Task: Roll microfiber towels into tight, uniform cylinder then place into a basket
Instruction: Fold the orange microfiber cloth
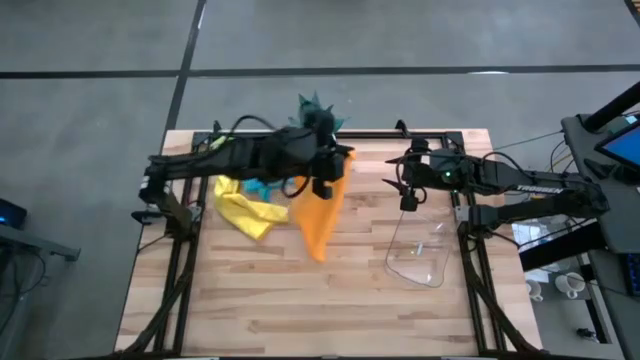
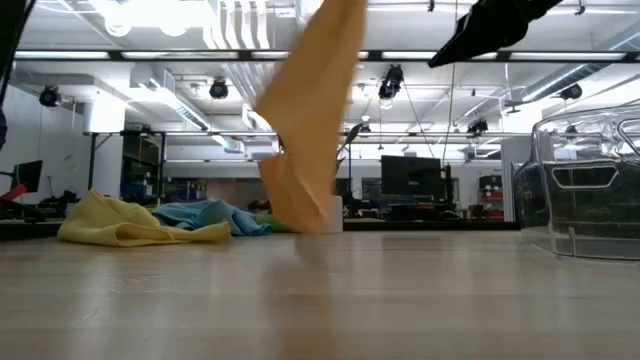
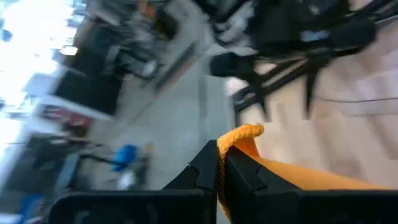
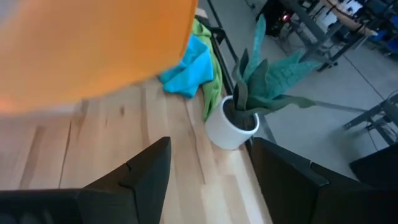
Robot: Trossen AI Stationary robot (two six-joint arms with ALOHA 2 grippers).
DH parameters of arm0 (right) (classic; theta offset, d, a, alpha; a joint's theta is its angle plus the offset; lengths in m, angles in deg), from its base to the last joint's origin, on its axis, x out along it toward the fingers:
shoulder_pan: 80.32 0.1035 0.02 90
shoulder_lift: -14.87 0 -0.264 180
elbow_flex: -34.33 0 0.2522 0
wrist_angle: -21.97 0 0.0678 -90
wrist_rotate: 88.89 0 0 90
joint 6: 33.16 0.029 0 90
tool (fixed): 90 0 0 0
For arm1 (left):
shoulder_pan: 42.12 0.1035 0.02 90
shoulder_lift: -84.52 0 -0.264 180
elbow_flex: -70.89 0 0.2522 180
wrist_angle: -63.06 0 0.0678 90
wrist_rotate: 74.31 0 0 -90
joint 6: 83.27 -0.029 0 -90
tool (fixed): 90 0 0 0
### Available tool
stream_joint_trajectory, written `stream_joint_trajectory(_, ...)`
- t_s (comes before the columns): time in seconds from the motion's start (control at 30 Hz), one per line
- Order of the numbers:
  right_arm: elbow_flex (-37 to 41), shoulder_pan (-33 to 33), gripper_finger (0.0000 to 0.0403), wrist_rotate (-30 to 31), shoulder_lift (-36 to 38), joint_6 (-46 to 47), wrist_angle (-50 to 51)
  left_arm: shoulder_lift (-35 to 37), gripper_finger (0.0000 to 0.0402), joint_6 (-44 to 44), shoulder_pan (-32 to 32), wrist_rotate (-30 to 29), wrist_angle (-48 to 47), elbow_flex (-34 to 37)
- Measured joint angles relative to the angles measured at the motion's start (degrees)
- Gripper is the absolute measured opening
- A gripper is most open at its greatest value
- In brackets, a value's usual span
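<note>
Two end effectors are at work over the desk (image 1: pixel 300 300), and we start with the closest thing to them. Our left end effector (image 3: pixel 219 169) is pressed together on one corner of the orange towel (image 1: pixel 322 215). It holds that towel up high, so the cloth hangs down below it and the bottom tip is just clear of the desk. Our right end effector (image 4: pixel 208 168) is partly open and holds nothing. It hangs in the air just beside the orange towel, and the basket (image 1: pixel 420 250) sits below it and a little nearer the front edge.

Farther from the left end effector, on the side away from the basket, the yellow towel (image 1: pixel 245 210) lies crumpled, with the blue towel (image 1: pixel 262 187) touching it. A green towel (image 4: pixel 208 68) peeks out beside the blue one. Past them stands the potted plant (image 4: pixel 249 99).

We think the towel could slip, because only a small corner is pinched. It could also land bunched up, and then it would not roll tight.
</note>
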Motion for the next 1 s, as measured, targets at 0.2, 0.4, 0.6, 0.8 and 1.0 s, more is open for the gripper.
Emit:
stream_joint_trajectory(0.2, -0.27, 0.00, 0.0221, 0.10, 2.48, 0.01, 0.26, -4.29, 0.0000, 2.82, 0.41, 7.40, -14.73, -0.39)
stream_joint_trajectory(0.4, -0.25, 0.00, 0.0221, 0.52, 3.53, 0.01, -0.04, -1.48, 0.0000, 5.04, -3.82, 7.53, -17.70, -3.58)
stream_joint_trajectory(0.6, -0.25, 0.02, 0.0221, 0.66, 3.51, 0.71, -0.21, 0.07, 0.0000, 15.50, -4.28, 24.15, -17.99, -9.63)
stream_joint_trajectory(0.8, -0.25, 0.02, 0.0221, 0.97, 3.41, 1.98, 0.09, -0.31, 0.0000, 26.86, -6.07, 28.86, -37.11, -9.34)
stream_joint_trajectory(1.0, -0.22, 0.00, 0.0221, -2.95, 0.70, 5.16, 0.23, -0.16, 0.0000, 30.20, -7.84, 7.85, -44.84, -8.92)
